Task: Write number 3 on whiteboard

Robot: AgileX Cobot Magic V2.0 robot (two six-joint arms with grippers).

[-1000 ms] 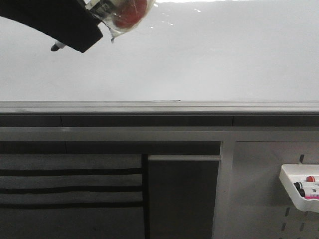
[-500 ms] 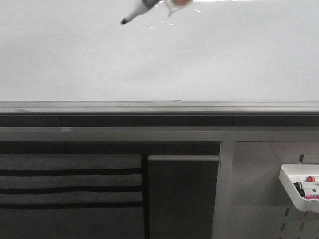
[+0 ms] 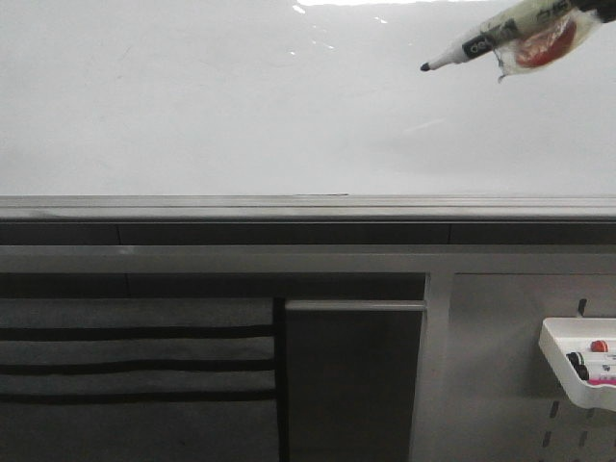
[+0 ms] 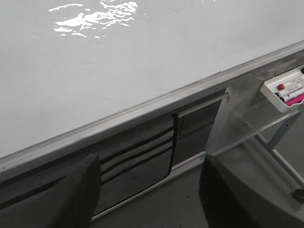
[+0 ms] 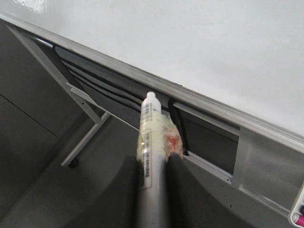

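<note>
The whiteboard (image 3: 241, 115) fills the upper half of the front view, glossy and blank; no number 3 shows on it. A marker (image 3: 491, 37) with tape and a red patch on its barrel slants in from the top right corner, its black tip (image 3: 424, 66) pointing left and down in front of the board. In the right wrist view my right gripper (image 5: 156, 159) is shut on the marker (image 5: 153, 118), the whiteboard (image 5: 213, 47) beyond it. My left gripper (image 4: 149, 161) is open and holds nothing, hanging below the whiteboard (image 4: 118, 61).
A grey metal ledge (image 3: 308, 207) runs along the board's lower edge. Below it hang a dark striped fabric pocket (image 3: 135, 366) and a grey perforated panel (image 3: 500, 385) carrying a white tray (image 3: 556, 358) of markers at the far right.
The marker has travelled from the board's upper left, past the top middle, to its upper right. The dark arm that showed at the upper left a second ago is out of the front view.
</note>
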